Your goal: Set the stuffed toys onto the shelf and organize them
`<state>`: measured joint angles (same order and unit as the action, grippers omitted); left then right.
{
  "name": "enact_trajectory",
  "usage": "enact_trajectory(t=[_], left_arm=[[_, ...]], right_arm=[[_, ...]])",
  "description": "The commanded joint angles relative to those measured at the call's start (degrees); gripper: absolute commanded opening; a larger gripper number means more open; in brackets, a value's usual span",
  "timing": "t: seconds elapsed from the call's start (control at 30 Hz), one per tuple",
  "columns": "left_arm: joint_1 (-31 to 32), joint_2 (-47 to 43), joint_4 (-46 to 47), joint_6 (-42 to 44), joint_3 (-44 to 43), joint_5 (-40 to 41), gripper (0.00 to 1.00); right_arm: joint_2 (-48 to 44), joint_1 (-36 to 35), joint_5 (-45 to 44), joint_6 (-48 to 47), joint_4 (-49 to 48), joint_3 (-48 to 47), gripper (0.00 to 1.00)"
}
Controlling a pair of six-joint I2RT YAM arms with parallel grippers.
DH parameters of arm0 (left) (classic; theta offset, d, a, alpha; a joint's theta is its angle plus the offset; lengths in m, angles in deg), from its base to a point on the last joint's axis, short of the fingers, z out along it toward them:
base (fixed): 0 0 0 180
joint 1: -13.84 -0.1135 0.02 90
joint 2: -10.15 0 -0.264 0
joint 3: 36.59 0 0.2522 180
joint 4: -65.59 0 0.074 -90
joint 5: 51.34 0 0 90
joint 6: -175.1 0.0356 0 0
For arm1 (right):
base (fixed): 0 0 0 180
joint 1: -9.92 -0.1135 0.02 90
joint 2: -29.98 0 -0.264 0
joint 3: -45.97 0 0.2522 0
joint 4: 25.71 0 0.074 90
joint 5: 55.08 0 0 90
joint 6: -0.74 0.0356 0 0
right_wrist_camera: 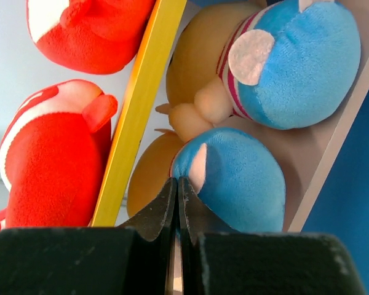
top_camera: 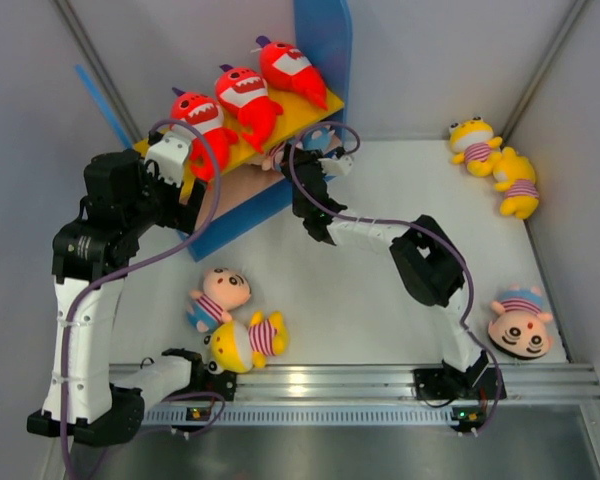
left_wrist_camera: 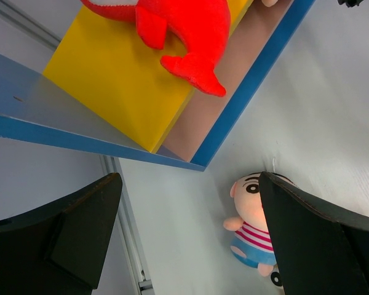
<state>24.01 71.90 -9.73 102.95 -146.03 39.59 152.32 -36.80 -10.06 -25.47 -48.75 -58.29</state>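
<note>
While the right hand (right_wrist_camera: 177, 184), clenched with nothing between its fingers, is resting its tip against the blue rear of the nearer doll (right_wrist_camera: 234, 178), the step in hand is looking like a push to seat that doll deeper on the lower board (right_wrist_camera: 332, 141) of the shelf (top_camera: 325, 50). A second doll (right_wrist_camera: 295, 61) is lying just behind it on the same board, and three red sharks (top_camera: 245, 95) are already sitting in a row on the yellow top board (right_wrist_camera: 138, 110).

To do this well, the push is best going slow and level along the board, aiming at the doll's middle so that it is sliding rather than rolling off the open front. The tip is sitting close under the yellow edge, so any upward drift is risking a knock to the sharks above.

The left hand (left_wrist_camera: 189, 181) is hanging released, fingers wide apart, beside the shelf's near end above the desk (top_camera: 360, 290), holding nothing. A pink-faced doll (top_camera: 220, 293) and a yellow doll (top_camera: 242, 342) are lying touching near the left base, two more yellow dolls (top_camera: 475, 140) are waiting at the far right, and another pink-faced doll (top_camera: 520, 325) is lying near the right base.
</note>
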Motion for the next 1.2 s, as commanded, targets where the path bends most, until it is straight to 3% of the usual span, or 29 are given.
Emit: enact_trajectory(t=[0.0, 0.63, 0.7, 0.83, 1.17], left_arm=[[0.11, -0.32, 0.3, 0.87, -1.97, -0.05, 0.99], [0.11, -0.94, 0.3, 0.87, -1.35, -0.14, 0.99], [0.11, -0.94, 0.21, 0.96, -1.26, -0.22, 0.99], [0.11, -0.94, 0.3, 1.05, -1.18, -0.31, 0.99], [0.11, -1.29, 0.39, 0.96, -1.35, -0.67, 0.99]], right_arm=[[1.22, -0.83, -3.46, -0.68, -1.44, -3.89, 0.0], [4.48, -0.74, -2.94, -1.74, 2.34, -6.97, 0.01], [4.31, -0.83, -2.41, -1.83, 2.17, -6.71, 0.11], [2.73, -0.74, -1.09, -3.31, -1.16, -3.91, 0.44], [-10.87, -0.57, 1.29, -11.31, -2.33, 7.43, 0.68]])
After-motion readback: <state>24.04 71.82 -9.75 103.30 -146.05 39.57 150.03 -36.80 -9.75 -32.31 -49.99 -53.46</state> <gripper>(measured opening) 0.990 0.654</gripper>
